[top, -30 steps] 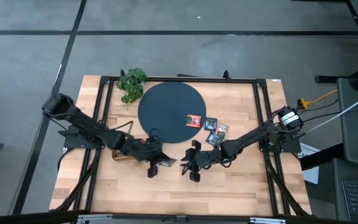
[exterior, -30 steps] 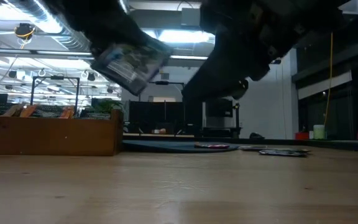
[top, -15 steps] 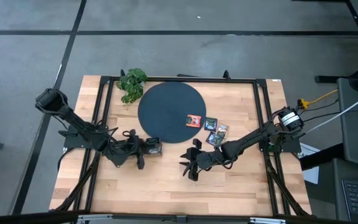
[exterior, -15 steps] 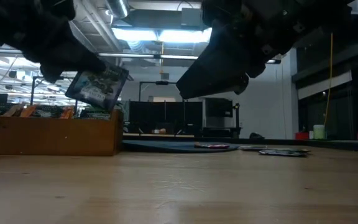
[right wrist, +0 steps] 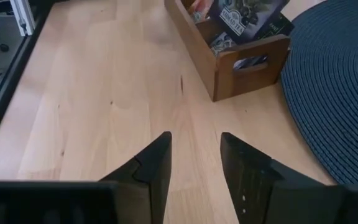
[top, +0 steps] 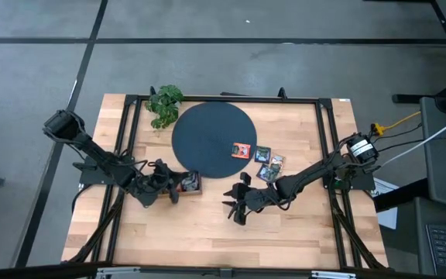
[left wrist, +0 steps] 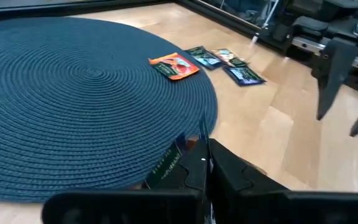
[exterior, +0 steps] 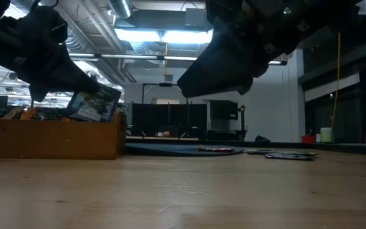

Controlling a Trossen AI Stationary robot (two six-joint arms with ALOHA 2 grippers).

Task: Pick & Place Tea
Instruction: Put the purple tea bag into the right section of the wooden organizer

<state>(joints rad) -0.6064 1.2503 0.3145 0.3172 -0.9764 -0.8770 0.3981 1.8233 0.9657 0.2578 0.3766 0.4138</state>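
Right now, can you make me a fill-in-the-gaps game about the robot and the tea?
1. The left pincer holds a dark sachet over the wooden ____.
2. The orange sachet lies on the dark round ____.
3. The right pincer's fingers are ____ with nothing between them.
4. The leafy ____ sits at the table's far left corner.

Missing words: tray; mat; open; plant

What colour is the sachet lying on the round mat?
Orange-red, with a dark label; the sachet sits at the mat edge, clearest in the left wrist view.
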